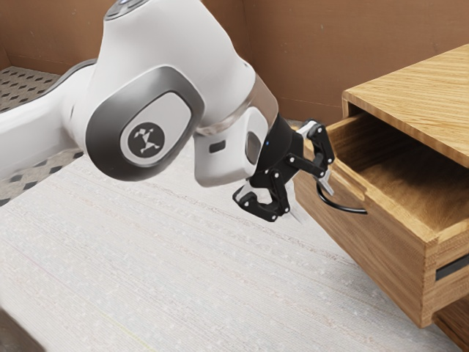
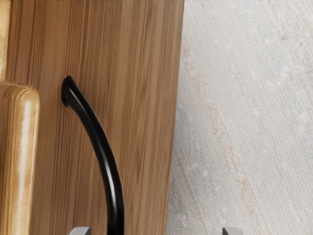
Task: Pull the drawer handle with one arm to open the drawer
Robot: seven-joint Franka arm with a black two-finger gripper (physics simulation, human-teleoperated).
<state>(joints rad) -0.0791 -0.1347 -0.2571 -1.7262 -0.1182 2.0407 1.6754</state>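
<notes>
Beside the exterior view's right edge, the wooden drawer stands pulled well out of its cabinet on the bench. My fingers are spread apart at the drawer front, with the black handle between them, unclamped.

Handle partly behind claw

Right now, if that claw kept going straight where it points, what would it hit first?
Probably the wooden drawer front: the open claw faces it, with the black handle between its fingers. Depth is unclear, so the handle might touch first.
</notes>
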